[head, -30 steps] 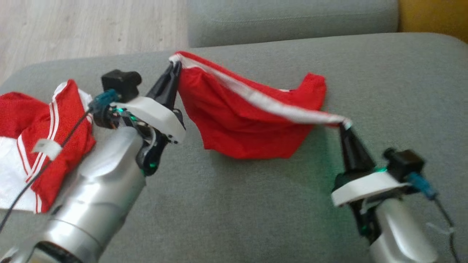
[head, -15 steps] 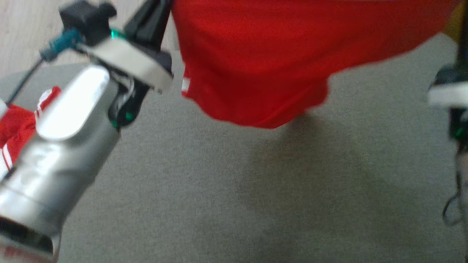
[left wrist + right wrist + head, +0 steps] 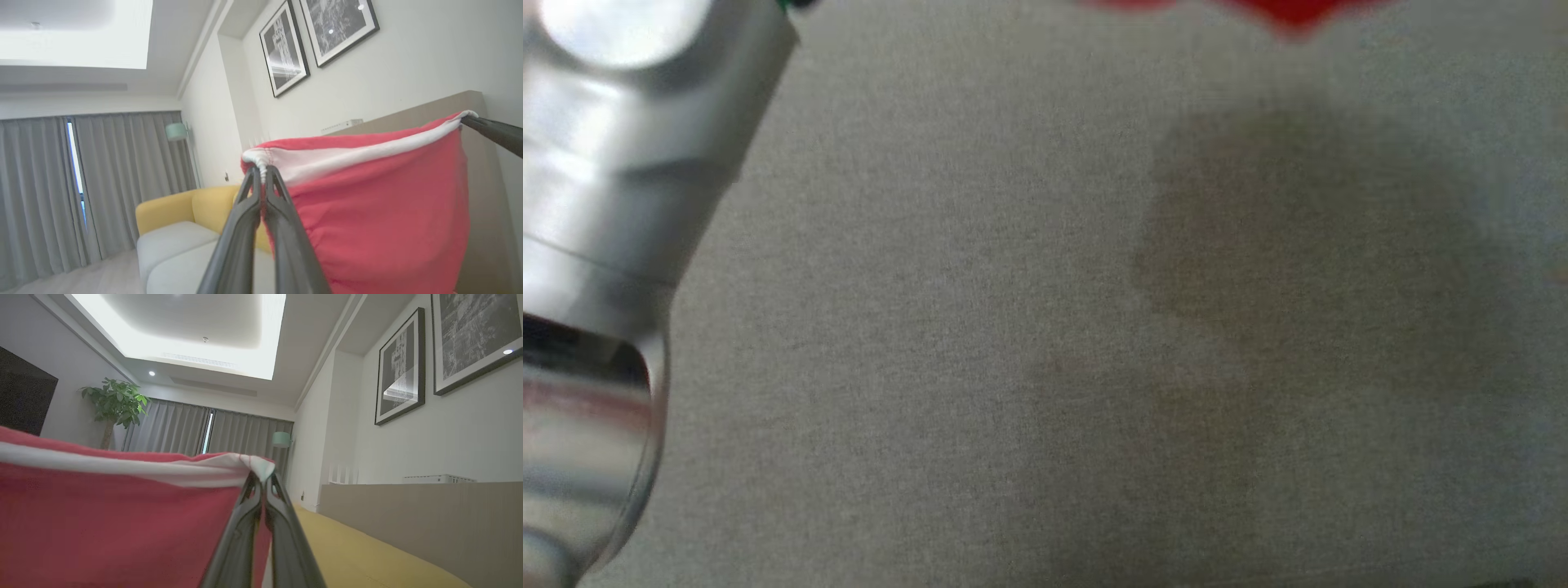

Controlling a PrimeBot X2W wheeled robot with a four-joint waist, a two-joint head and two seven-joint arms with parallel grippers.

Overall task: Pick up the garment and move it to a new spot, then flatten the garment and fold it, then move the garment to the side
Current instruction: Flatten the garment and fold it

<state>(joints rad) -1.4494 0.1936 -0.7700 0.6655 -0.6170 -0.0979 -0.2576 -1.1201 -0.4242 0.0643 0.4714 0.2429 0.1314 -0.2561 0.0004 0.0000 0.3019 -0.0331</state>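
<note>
Red fabric garment (image 3: 380, 212), edged along its top by a white gathered band (image 3: 347, 157), hangs in the air, stretched out between the two grippers. In the left wrist view the left gripper (image 3: 261, 169) has its two long dark fingers pressed together on one bunched corner of the white band. The cloth falls away below and to the right of them. At the far right of that view, the right gripper (image 3: 490, 130) meets the opposite corner of the band. The right wrist view shows those jaws pinched tight on that corner, with the red cloth spreading away to the left.

In the head view only the garment's lowest red tip shows, blurred, at the top edge. A soft shadow (image 3: 1298, 245) lies beneath it on the grey woven sofa cushion (image 3: 980, 327). The left arm's silver forearm (image 3: 613, 163) fills the left side.

Behind the cloth the wrist views show a yellow upholstered sofa (image 3: 175, 208) and a pale grey seat (image 3: 175, 249) in front of it. There are also grey floor-length curtains (image 3: 122, 179), a teal lamp shade (image 3: 176, 131) and a leafy green potted plant (image 3: 116, 402). Two black-framed monochrome prints (image 3: 284, 47) hang on the white wall above a tan wooden panel (image 3: 408, 118). Any lettering on them is too small to read.
</note>
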